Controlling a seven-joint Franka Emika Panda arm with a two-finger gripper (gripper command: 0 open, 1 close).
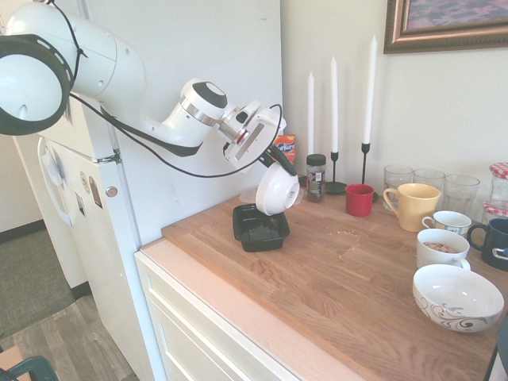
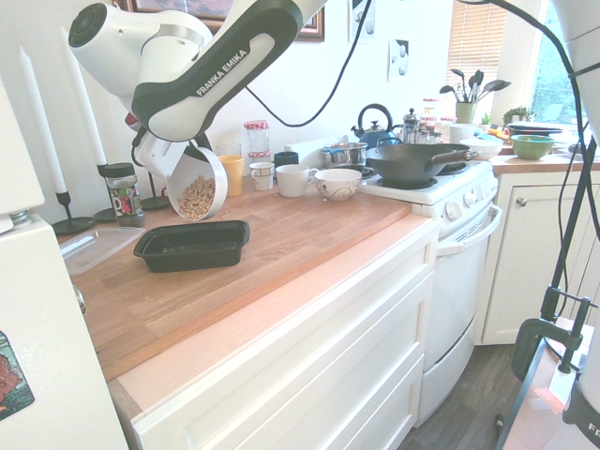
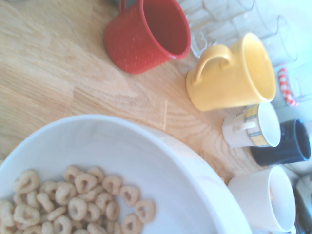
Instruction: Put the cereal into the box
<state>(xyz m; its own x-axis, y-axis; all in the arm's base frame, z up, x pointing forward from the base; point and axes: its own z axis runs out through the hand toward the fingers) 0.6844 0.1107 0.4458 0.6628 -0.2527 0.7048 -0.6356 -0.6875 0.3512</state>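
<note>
My gripper [image 1: 274, 164] is shut on the rim of a white bowl [image 1: 279, 190], which it holds tipped steeply on its side. The cereal [image 2: 197, 199], tan rings, is heaped in the lower part of the tilted bowl [image 2: 211, 180] and shows close up in the wrist view as cereal [image 3: 73, 204] against the bowl's white wall [image 3: 170, 161]. The box [image 1: 259, 228], a shallow black tray, sits on the wooden counter directly under the bowl. In the second exterior view the box [image 2: 192, 246] lies just below and in front of the bowl's mouth.
A clear lid [image 2: 94, 248] lies beside the box near the wall. Behind stand candles [image 1: 333, 107], a jar [image 1: 316, 176], an orange bag [image 1: 284, 147], a red mug [image 1: 359, 199], a yellow mug [image 1: 413, 205] and glasses. A patterned bowl [image 1: 456, 296] sits at the right.
</note>
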